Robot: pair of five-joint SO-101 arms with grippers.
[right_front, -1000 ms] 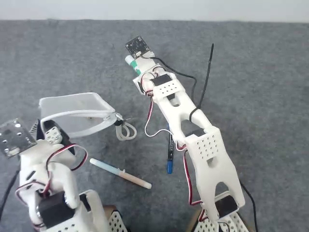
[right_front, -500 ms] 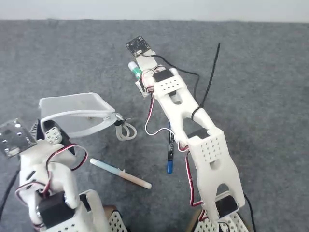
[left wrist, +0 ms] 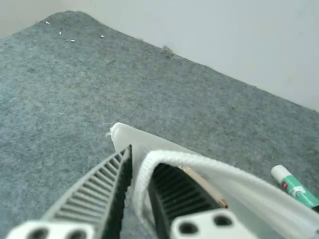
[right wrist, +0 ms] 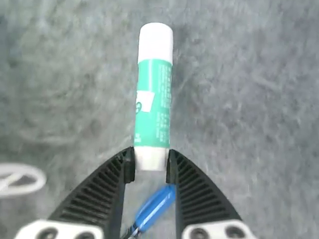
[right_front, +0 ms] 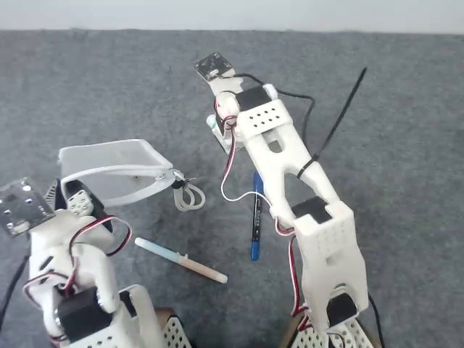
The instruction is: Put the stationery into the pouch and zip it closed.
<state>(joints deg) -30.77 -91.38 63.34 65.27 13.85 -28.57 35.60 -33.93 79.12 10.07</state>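
Two arms stood at the grey table [right_front: 406, 145] in the high view. The white pouch [right_front: 116, 170] lay open at 9 o'clock, with its zipper ring [right_front: 190, 196] toward the table's middle. A pastel marker [right_front: 181, 262] lay near 6 o'clock, and a blue pen [right_front: 255, 225] lay just beside the right arm [right_front: 290, 174].

In the left wrist view, the left end effector [left wrist: 141, 159] was clamped on the pouch's rim, and the glue stick [left wrist: 293, 186] showed beyond it.

In the right wrist view, the right end effector [right wrist: 149, 162] gripped the glue stick by its white end.
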